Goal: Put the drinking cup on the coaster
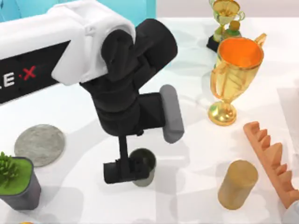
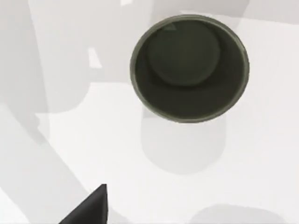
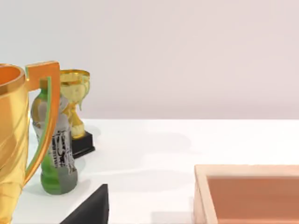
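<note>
The drinking cup [image 1: 146, 161] is small and dark grey-green, and it stands upright on the white table near the front middle. In the left wrist view the drinking cup [image 2: 189, 67] shows its dark inside from above. My left gripper [image 1: 127, 171] hangs low just to the left of the cup, open, with nothing between its fingers; one dark fingertip [image 2: 88, 210] shows apart from the cup. The coaster [image 1: 39, 144], a flat grey stone disc, lies bare at the table's left. My right gripper is parked at the right, with one fingertip [image 3: 91, 207] showing, open.
A big golden trophy [image 1: 233, 79] stands right of centre, with a smaller trophy [image 1: 226, 14] and a green bottle [image 1: 232, 30] behind it. A tan cylinder [image 1: 237, 184] and an orange toothed block [image 1: 271, 156] sit front right. A potted plant [image 1: 16, 184] stands front left.
</note>
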Tool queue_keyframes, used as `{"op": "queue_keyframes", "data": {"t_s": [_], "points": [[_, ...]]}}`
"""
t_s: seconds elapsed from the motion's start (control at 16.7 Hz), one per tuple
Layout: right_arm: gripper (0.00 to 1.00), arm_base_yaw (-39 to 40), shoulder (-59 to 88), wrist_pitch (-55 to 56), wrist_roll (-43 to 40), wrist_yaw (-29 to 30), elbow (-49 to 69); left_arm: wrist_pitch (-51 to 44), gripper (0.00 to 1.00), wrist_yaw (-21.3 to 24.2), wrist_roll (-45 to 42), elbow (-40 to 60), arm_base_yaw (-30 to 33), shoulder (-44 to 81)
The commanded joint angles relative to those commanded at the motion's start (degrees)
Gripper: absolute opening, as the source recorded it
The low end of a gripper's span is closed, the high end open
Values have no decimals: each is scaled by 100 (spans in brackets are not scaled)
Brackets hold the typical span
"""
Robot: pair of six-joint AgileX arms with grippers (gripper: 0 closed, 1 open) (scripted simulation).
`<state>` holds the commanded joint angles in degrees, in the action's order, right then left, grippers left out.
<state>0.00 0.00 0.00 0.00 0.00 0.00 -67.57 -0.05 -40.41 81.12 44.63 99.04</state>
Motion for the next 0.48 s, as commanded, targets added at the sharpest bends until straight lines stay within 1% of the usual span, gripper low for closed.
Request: {"op": "queue_keyframes", "data": {"t_s": [0.18, 0.48], "points": [[100, 0, 0, 0, 0, 0, 0, -397, 100, 0, -253, 553, 282, 544], [100, 0, 0, 0, 0, 0, 0, -468, 100, -1, -301, 661, 335, 638]]}}
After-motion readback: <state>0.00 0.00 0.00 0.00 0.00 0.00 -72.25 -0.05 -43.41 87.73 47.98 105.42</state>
